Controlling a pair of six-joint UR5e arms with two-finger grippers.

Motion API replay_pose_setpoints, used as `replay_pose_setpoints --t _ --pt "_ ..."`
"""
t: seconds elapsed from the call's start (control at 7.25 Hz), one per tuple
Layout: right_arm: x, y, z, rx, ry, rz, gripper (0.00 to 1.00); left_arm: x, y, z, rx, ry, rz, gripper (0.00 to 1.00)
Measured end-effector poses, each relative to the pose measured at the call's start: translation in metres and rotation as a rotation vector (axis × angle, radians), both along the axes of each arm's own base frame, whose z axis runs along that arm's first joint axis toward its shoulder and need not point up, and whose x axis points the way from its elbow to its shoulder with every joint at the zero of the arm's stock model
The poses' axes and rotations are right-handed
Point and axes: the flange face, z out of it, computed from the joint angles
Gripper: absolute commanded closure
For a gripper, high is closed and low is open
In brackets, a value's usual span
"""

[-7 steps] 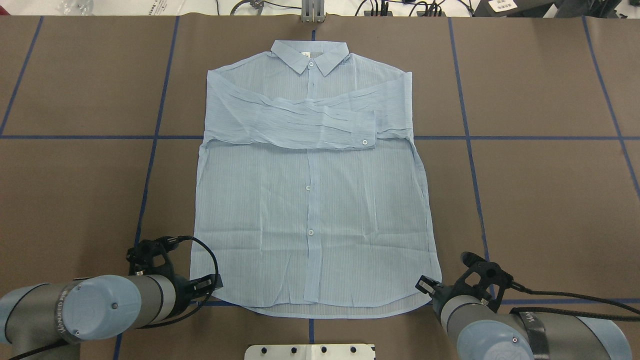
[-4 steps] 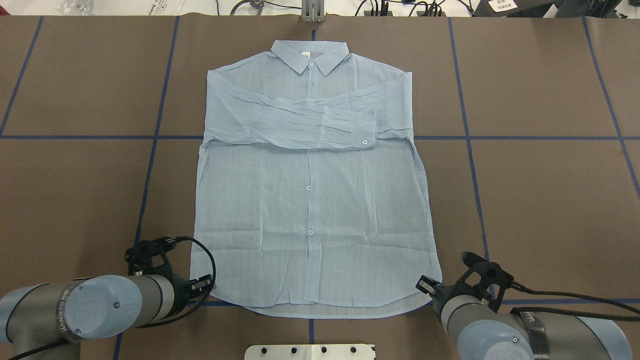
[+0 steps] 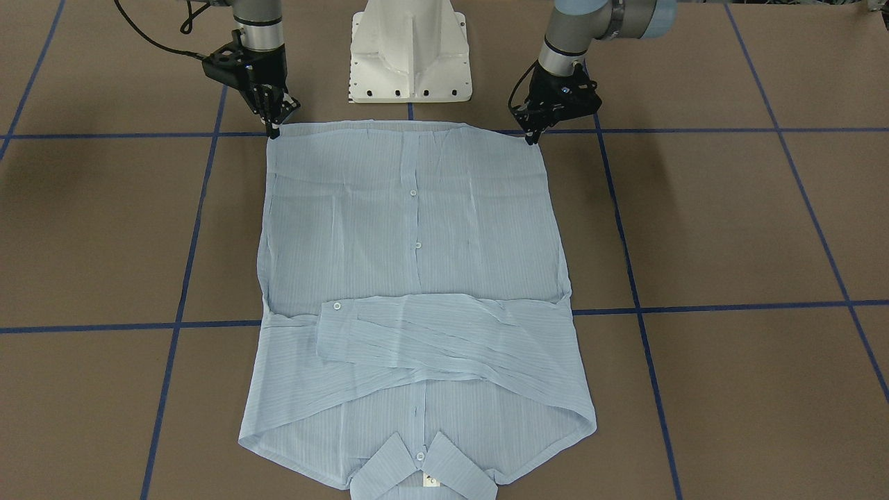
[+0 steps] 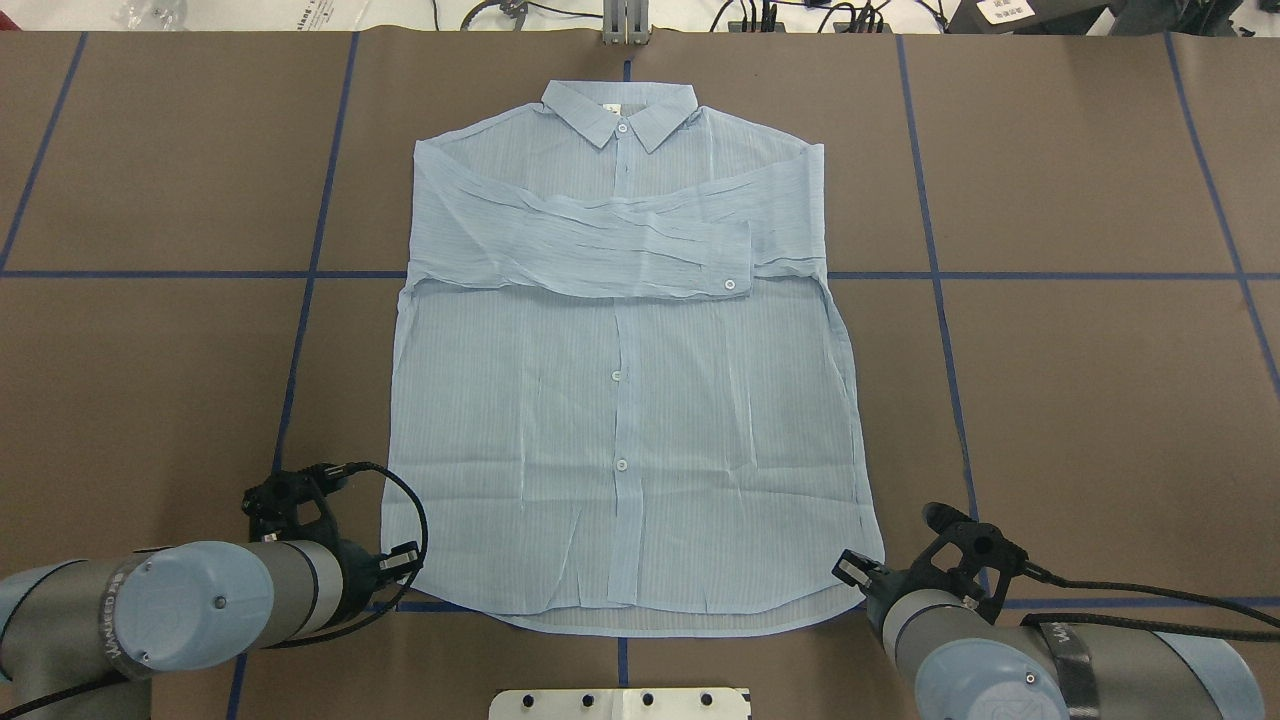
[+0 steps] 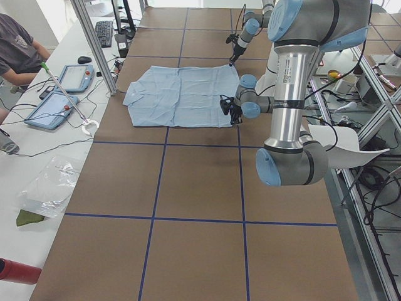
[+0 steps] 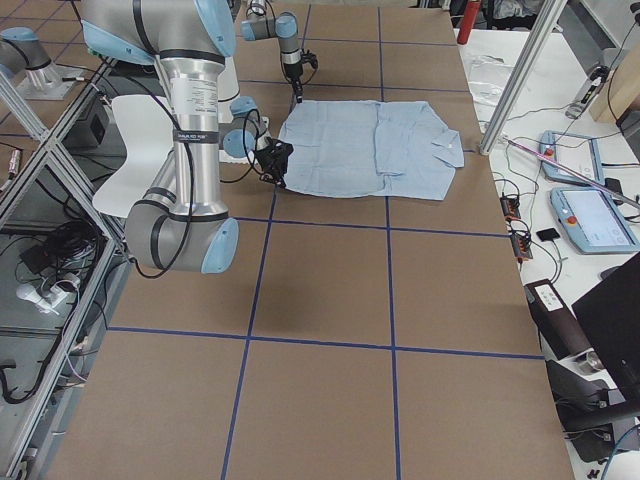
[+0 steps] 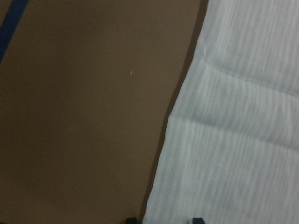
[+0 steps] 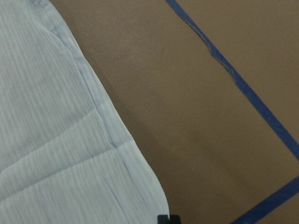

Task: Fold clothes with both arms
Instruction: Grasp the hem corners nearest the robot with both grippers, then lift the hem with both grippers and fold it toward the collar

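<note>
The light blue shirt (image 4: 620, 400) lies flat and buttoned on the brown table, collar at the far end, both sleeves folded across the chest (image 3: 444, 333). My left gripper (image 4: 408, 562) is down at the hem's left corner. In the left wrist view its fingertips (image 7: 131, 220) stand apart, open, with the shirt's edge (image 7: 233, 140) between them. My right gripper (image 4: 845, 572) is at the hem's right corner. In the right wrist view its tips are together (image 8: 169, 218), right where the shirt's corner (image 8: 56, 140) ends. The front view shows both grippers, right (image 3: 273, 130) and left (image 3: 531, 137).
The white pedestal base (image 3: 410, 48) stands just behind the hem. Blue tape lines (image 4: 310, 270) grid the brown table cover. A seated person (image 5: 19, 44) and tablets (image 5: 53, 110) are at a side bench beyond the collar end.
My left arm has moved slightly forward at the hem corner. The right arm and the shirt have not moved.
</note>
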Motion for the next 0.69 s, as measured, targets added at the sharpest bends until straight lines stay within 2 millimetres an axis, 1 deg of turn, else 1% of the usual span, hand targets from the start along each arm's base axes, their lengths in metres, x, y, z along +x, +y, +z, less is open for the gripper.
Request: replay_pose_setpoints --t 0.28,0.41,0.69 --pt "-0.001 0.000 0.002 -0.001 0.004 -0.001 1.00 -0.005 0.000 -0.003 -0.003 0.005 -0.005 1.00" --pt "0.000 -0.001 0.001 -0.001 0.002 0.001 1.00 -0.014 0.001 -0.005 -0.003 0.011 -0.007 1.00" --pt "0.007 -0.002 -0.004 0.000 -0.010 0.005 1.00 -0.039 0.008 -0.014 -0.025 0.030 -0.022 1.00"
